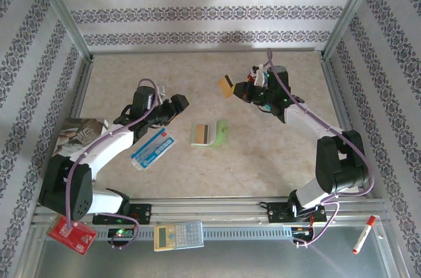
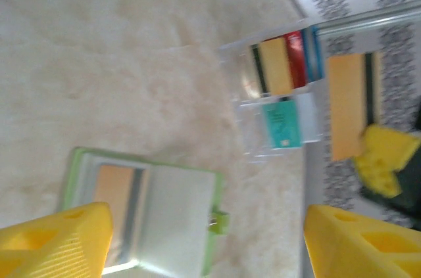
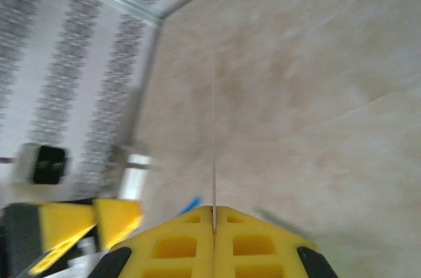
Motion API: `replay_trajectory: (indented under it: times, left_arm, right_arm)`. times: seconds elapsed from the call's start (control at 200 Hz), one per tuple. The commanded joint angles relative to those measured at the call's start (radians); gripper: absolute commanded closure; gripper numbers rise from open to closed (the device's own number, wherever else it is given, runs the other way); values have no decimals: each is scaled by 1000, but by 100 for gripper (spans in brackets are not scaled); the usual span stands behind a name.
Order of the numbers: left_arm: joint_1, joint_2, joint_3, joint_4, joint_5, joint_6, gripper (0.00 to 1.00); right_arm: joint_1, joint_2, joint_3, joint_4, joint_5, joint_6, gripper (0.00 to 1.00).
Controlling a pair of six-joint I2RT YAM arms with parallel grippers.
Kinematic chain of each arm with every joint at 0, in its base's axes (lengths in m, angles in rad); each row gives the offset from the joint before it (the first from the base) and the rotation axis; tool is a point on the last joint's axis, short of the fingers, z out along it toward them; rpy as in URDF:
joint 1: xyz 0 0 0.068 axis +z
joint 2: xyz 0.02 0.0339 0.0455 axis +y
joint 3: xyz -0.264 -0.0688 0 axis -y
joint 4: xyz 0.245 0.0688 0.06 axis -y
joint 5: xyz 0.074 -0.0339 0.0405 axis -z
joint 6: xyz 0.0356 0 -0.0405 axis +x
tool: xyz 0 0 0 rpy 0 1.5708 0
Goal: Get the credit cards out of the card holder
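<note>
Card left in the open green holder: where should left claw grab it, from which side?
The card lies flat in the card holder, three edges against the green rim. Probably pinch its dark-striped edge by the fold, coming from above over the pale-green half. Left claw is open.

Card holder (image 1: 219,132) right of packet (image 1: 152,149)

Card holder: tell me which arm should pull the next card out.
Left. The left gripper is open beside the card holder, where a tan card lies in the open fold. The right gripper is shut on a yellow card, farther back.
</note>
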Motion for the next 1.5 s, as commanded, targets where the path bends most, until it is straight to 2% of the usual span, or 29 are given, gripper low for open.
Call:
replay_trajectory:
  times: [0.0, 0.115, 0.21, 0.545, 0.939, 1.499]
  left_arm:
    - [6, -6, 1, -137, -54, 126, 21]
    - [-8, 37, -12, -53, 39, 98, 21]
    - [-33, 75, -13, -3, 61, 75, 20]
    - [-131, 215, -2, 138, 116, -6, 23]
    - [-212, 368, 95, 208, 160, -52, 28]
    - [-233, 412, 116, 215, 179, -62, 30]
  right_arm:
    - [-7, -33, 81, -305, 251, -405, 100]
    - [-16, -11, 128, -340, 390, -549, 100]
    - [-24, 14, 163, -339, 452, -647, 100]
    - [-111, 176, 322, -431, 400, -831, 100]
    - [-143, 275, 386, -417, 282, -880, 100]
    - [-122, 361, 437, -386, 341, -979, 100]
